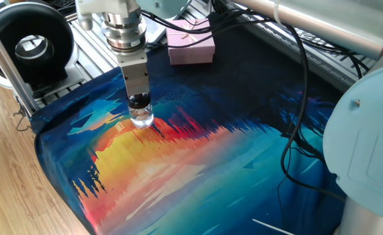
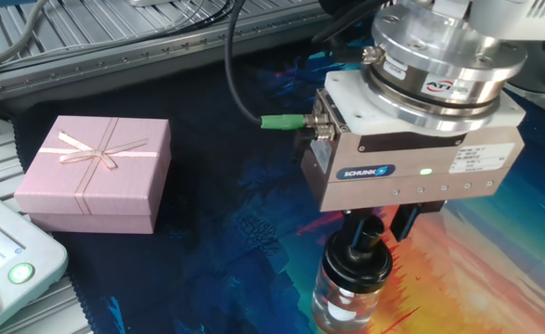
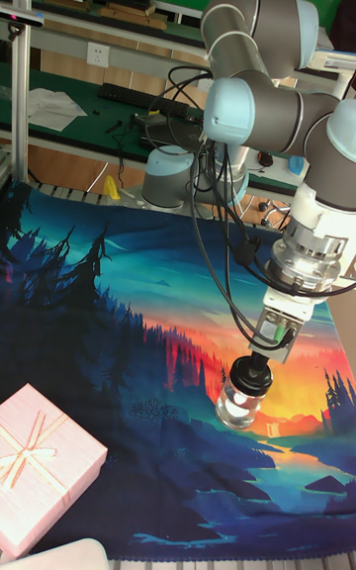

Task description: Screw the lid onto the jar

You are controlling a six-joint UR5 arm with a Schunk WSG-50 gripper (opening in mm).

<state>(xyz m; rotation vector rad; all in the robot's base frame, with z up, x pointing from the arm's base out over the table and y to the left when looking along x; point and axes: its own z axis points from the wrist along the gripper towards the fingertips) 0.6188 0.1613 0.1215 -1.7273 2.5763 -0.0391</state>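
The small clear glass jar (image 1: 141, 117) (image 2: 346, 301) (image 3: 237, 409) stands upright on the colourful cloth. The black lid (image 1: 138, 101) (image 2: 357, 263) (image 3: 252, 375) sits on its neck. My gripper (image 1: 137, 98) (image 2: 376, 232) (image 3: 259, 363) comes straight down from above, its fingers shut on the knob of the lid. The grip point itself is partly hidden by the gripper body in the other fixed view.
A pink gift box (image 1: 190, 46) (image 2: 96, 173) (image 3: 42, 467) lies on the dark part of the cloth, apart from the jar. A black round device (image 1: 28, 42) stands at the table's far left corner. Cables (image 1: 295, 98) hang from the arm over the cloth.
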